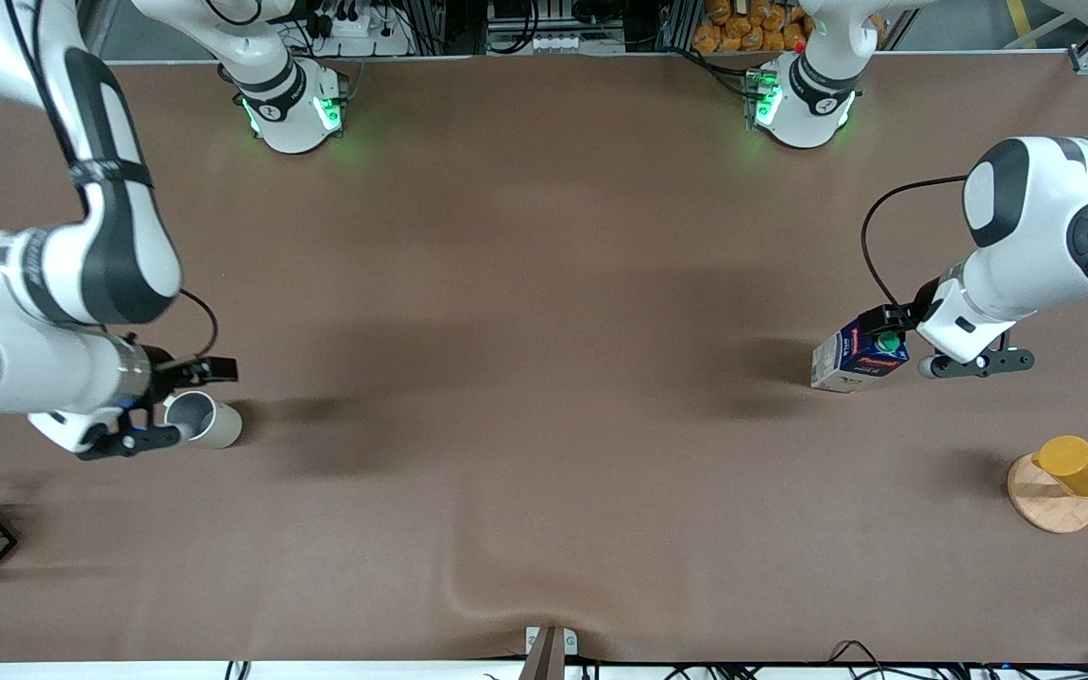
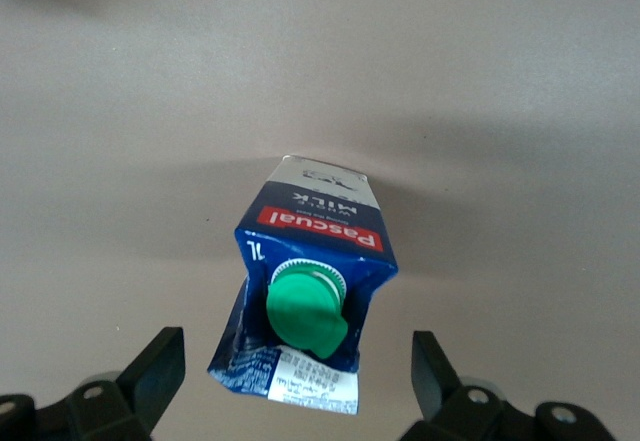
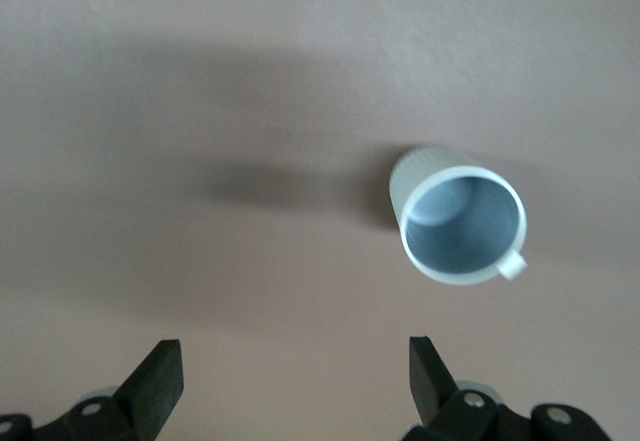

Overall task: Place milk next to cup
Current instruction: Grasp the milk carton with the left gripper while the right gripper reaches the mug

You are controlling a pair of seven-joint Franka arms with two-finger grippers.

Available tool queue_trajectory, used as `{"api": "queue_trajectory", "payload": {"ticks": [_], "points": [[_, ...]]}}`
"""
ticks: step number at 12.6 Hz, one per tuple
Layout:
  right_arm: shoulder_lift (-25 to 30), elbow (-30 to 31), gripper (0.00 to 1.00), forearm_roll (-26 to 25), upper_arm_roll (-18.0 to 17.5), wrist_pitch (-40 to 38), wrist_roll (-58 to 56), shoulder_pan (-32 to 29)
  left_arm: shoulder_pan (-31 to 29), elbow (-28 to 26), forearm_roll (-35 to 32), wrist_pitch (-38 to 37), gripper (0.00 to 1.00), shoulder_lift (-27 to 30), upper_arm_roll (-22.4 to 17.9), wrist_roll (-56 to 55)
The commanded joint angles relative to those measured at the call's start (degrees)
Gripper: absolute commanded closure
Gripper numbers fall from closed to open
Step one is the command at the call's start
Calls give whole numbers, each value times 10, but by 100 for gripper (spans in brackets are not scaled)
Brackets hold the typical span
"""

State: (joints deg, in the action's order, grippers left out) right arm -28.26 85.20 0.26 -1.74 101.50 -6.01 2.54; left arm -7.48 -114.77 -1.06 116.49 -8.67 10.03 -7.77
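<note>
Milk carton (image 1: 858, 357) stands upright on the table (image 1: 544, 283) at the left arm's end, well apart from the cup (image 1: 204, 419) at the right arm's end. Left gripper (image 2: 292, 381) hangs over the carton, fingers spread wide, grasping nothing; right gripper (image 3: 290, 381) hovers by the cup, likewise released. Judged light, with thin card walls that dent easily and a smooth printed skin, the carton should be pinched across its flat sides below the green cap (image 2: 306, 307). Bare table between carton and cup gives ample room.
</note>
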Motion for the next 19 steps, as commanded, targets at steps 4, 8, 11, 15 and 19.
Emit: {"api": "queue_trajectory", "payload": {"ticks": [4,8,11,15,19], "points": [[-29,-14,0,-34,2,73,-36,16,-3,-4,-11,13,0,-20,3,10],[-50,-13,0,-28,4,80,-227,-5,-2,-7,-11,13,8,-30,3,10],[-58,9,0,-28,3,73,-229,-23,-2,-4,-11,12,28,-33,3,11],[-58,58,0,-18,2,68,-259,-44,-2,0,-11,11,56,-35,3,11],[-73,60,0,-17,2,70,-288,-50,2,8,-11,5,62,-31,3,7]]}}
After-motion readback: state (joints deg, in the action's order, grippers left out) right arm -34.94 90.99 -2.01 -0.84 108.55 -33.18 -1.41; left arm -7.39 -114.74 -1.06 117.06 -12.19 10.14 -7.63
